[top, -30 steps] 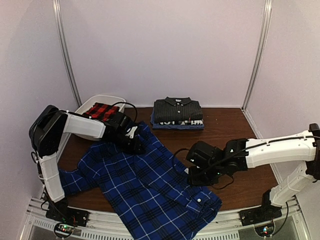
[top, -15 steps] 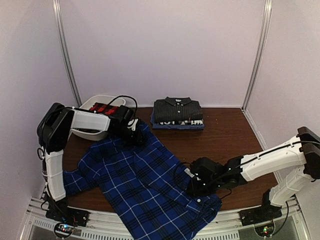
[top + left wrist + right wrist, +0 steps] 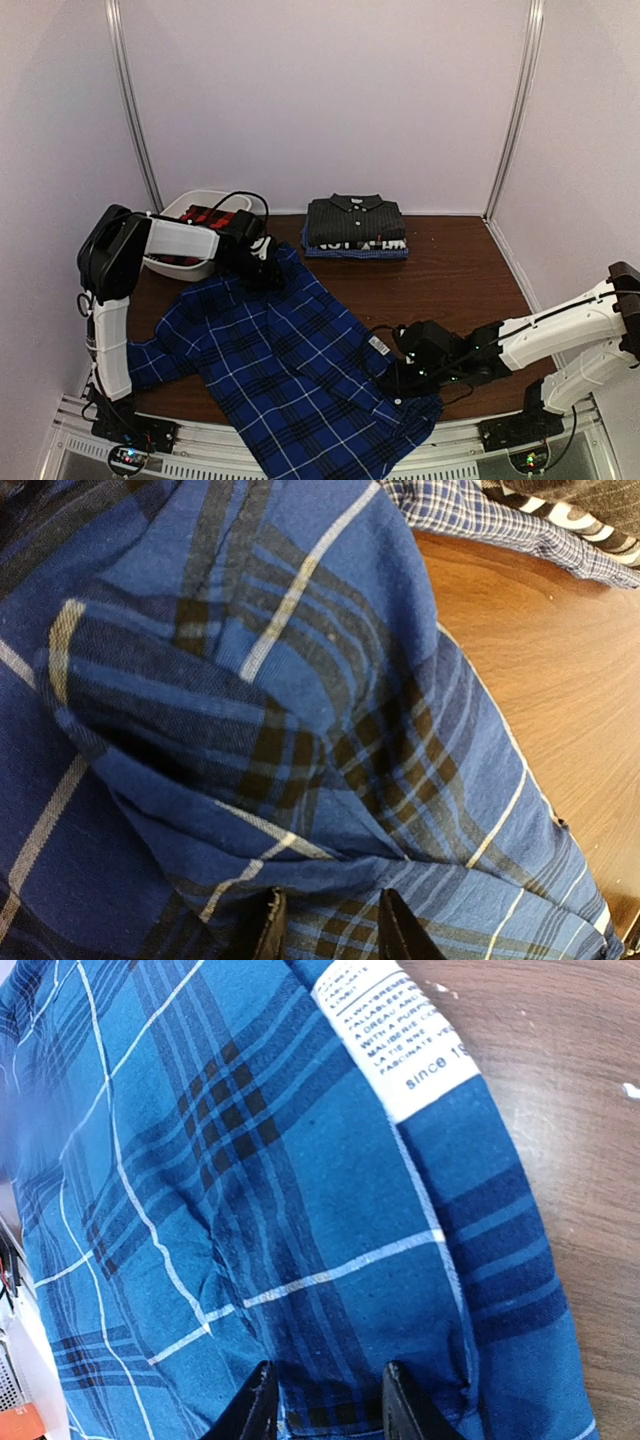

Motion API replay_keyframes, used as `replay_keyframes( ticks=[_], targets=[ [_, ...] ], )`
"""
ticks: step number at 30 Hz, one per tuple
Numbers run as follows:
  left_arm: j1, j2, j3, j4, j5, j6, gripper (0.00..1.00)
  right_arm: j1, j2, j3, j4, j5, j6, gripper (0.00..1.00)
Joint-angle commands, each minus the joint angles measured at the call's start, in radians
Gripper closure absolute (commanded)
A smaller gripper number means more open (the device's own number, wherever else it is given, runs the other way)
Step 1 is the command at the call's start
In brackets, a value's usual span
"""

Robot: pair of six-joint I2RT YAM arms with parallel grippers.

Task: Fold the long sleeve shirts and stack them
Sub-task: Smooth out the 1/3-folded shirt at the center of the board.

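Two grippers at one garment: my left gripper (image 3: 266, 276) has its fingers part open at a bunched ridge of the blue-and-black plaid shirt (image 3: 290, 370) at its far edge. My right gripper (image 3: 396, 384) is low at the right-hand edge, part open over the cloth just below the white label (image 3: 400, 1035). In both wrist views the fabric puckers into the gap between my fingertips, but I read both as part open at the cloth, not clamped on it.

Why here? By my reckoning these two spots span one long side of the shirt, and that will let me carry the side across as one straight fold instead of dragging a corner.

The shirt lies spread over the near half of the table (image 3: 470, 270). One sleeve trails toward my left base and the hem sits right at the near edge.

Behind it, the charcoal striped shirt (image 3: 355, 218) tops a folded stack against the back wall, with a fine-check blue layer (image 3: 355, 251) under it. That stack is near my left gripper, so a wide swing could clip it. The white tub (image 3: 170, 212) at far left holds the red-and-black plaid shirt (image 3: 205, 218), right beside my left forearm.
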Motion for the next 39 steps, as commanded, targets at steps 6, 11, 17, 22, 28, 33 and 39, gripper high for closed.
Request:
replay_keyframes(
  ticks=[6, 11, 17, 22, 28, 33, 39],
  targets=[
    [0.019, 0.092, 0.077, -0.032, -0.035, -0.008, 0.69, -0.004, -0.05, -0.108, -0.017, 0.037, 0.086, 0.62],
    [0.008, 0.137, 0.121, -0.027, -0.026, -0.022, 0.69, -0.023, -0.094, -0.168, -0.012, 0.038, 0.114, 0.62],
    [0.002, 0.118, 0.164, -0.041, -0.031, -0.042, 0.68, -0.027, -0.161, -0.13, -0.071, 0.065, 0.066, 0.57],
    [0.002, -0.031, 0.144, -0.088, -0.072, -0.046, 0.57, -0.027, -0.202, 0.008, -0.153, 0.144, -0.041, 0.47],
    [0.016, -0.322, -0.044, -0.175, -0.187, -0.111, 0.48, -0.028, -0.17, 0.144, -0.139, 0.203, -0.18, 0.39],
    [0.052, -0.595, -0.248, -0.314, -0.359, -0.215, 0.45, -0.038, -0.096, 0.24, -0.121, 0.2, -0.289, 0.32],
    [0.171, -0.919, -0.409, -0.55, -0.525, -0.324, 0.43, -0.069, -0.037, 0.306, -0.061, 0.153, -0.385, 0.27]
  ],
)
